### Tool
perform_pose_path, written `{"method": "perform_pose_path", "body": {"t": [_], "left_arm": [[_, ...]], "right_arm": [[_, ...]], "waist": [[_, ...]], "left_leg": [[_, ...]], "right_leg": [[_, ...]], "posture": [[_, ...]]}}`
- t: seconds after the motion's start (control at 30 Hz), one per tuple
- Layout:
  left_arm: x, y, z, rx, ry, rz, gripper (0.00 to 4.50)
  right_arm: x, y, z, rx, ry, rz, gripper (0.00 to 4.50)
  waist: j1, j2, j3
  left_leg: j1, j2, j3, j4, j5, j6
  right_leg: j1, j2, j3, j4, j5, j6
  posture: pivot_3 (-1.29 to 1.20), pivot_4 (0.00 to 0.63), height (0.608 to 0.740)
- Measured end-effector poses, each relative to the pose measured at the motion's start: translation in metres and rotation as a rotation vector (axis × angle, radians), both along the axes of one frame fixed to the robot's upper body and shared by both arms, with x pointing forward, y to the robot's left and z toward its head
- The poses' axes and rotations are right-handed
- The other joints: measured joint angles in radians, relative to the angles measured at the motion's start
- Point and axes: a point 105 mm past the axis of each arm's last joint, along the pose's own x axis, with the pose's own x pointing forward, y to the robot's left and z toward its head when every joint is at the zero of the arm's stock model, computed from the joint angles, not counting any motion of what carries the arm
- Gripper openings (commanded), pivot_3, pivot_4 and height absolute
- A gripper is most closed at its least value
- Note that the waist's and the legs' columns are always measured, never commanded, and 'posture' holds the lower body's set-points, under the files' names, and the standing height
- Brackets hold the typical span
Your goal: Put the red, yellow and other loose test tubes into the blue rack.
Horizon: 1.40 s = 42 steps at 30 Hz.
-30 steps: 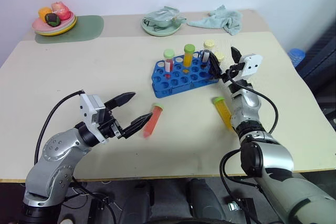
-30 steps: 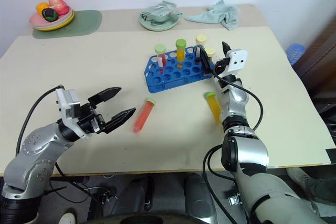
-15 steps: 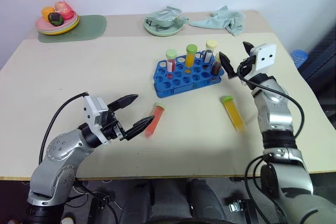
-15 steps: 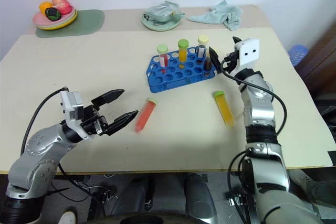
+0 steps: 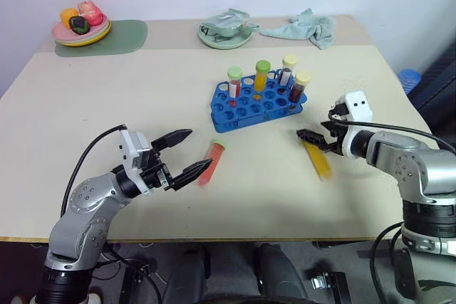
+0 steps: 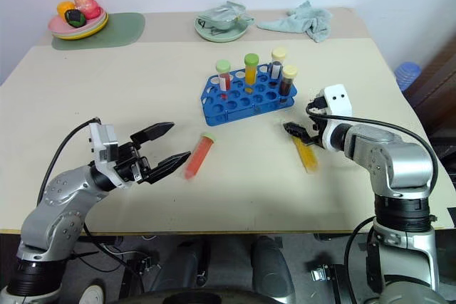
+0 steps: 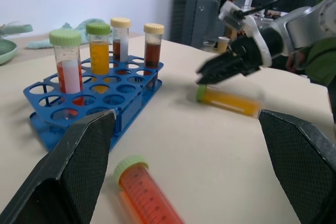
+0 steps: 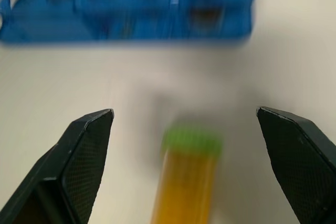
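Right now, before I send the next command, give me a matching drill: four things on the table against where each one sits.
1. red tube
2. yellow tube
3. brown tube
4. green towel

A. standing in the blue rack
B. lying under the right pincer
C. far edge of the table
D. lying before the left pincer

Pairs: 1-D, 2-B, 3-A, 4-C

Fruit plate (image 5: 80, 33), bowl (image 5: 225, 35), cloth (image 5: 303, 25)
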Motion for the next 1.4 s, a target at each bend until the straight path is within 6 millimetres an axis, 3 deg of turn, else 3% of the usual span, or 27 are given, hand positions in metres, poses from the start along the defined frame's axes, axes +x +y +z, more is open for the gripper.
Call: {"method": "perform_pose_path", "body": {"t": [0.27, 0.6, 0.7, 0.8, 0.83, 0.97, 1.23, 1.33, 1.4], "left_arm": [[-0.002, 0.000, -0.004, 0.005, 0.009, -0.002, 4.50], [-0.006, 0.001, -0.009, 0.007, 0.028, 0.001, 4.50], [-0.007, 0.001, -0.010, 0.008, 0.032, 0.002, 4.50], [-0.010, 0.000, -0.010, 0.009, 0.029, -0.001, 4.50], [-0.010, 0.000, -0.010, 0.009, 0.029, 0.000, 4.50], [-0.012, 0.002, -0.012, 0.010, 0.041, 0.008, 4.50], [-0.012, 0.002, -0.012, 0.010, 0.039, 0.009, 4.50], [-0.012, 0.002, -0.012, 0.010, 0.038, 0.009, 4.50], [-0.012, 0.002, -0.012, 0.009, 0.038, 0.009, 4.50]], "right_arm": [[-0.009, -0.008, -0.012, -0.038, 0.135, -0.050, 4.44], [-0.001, 0.003, -0.014, -0.063, 0.159, -0.034, 4.44], [0.003, 0.005, -0.013, -0.072, 0.158, -0.033, 3.64], [0.005, 0.005, -0.015, -0.079, 0.163, -0.034, 2.14], [0.006, 0.006, -0.016, -0.078, 0.166, -0.029, 2.14], [0.007, 0.009, -0.016, -0.082, 0.161, -0.016, 0.84], [0.009, 0.012, -0.015, -0.077, 0.135, -0.007, 0.82], [0.012, 0.033, -0.003, 0.017, 0.037, 0.070, 0.82], [0.013, 0.059, 0.018, 0.173, -0.090, 0.171, 0.82]], "waist": [[-0.001, 0.000, 0.000], [-0.004, -0.001, 0.000], [-0.005, -0.001, 0.000], [-0.003, -0.001, 0.000], [-0.003, -0.001, 0.000], [-0.002, -0.001, 0.000], [-0.004, -0.001, 0.000], [-0.006, -0.001, 0.000], [-0.006, -0.001, 0.000]], "left_leg": [[0.000, 0.000, 0.001, 0.000, 0.000, 0.000], [0.000, 0.000, 0.001, 0.000, 0.000, 0.000], [0.000, 0.000, 0.001, 0.000, 0.000, 0.000], [0.000, 0.000, 0.001, 0.000, 0.000, 0.000], [0.000, 0.000, 0.001, 0.000, 0.000, 0.000], [0.000, 0.000, 0.001, 0.000, 0.000, 0.000], [0.000, 0.000, 0.001, 0.000, 0.000, 0.000], [0.000, 0.000, 0.000, 0.000, 0.000, 0.000], [0.000, 0.000, 0.000, 0.000, 0.000, 0.000]], "right_leg": [[0.000, 0.000, 0.000, 0.000, 0.000, 0.000], [0.000, 0.001, 0.000, 0.000, 0.000, 0.000], [0.000, 0.001, 0.000, 0.000, 0.000, 0.000], [0.000, 0.001, 0.000, 0.000, 0.000, 0.000], [0.000, 0.001, 0.000, 0.000, 0.000, 0.000], [0.000, 0.001, 0.000, 0.000, 0.000, 0.000], [0.000, 0.001, 0.000, 0.000, 0.000, 0.000], [0.000, 0.001, 0.000, 0.000, 0.000, 0.000], [0.000, 0.001, 0.000, 0.000, 0.000, 0.000]], "posture": [[0.00, 0.150, 0.740], [0.00, 0.150, 0.740], [0.00, 0.150, 0.740], [0.00, 0.150, 0.740], [0.00, 0.150, 0.740], [0.00, 0.150, 0.740], [0.00, 0.150, 0.740], [0.00, 0.150, 0.740], [0.00, 0.150, 0.740]]}}
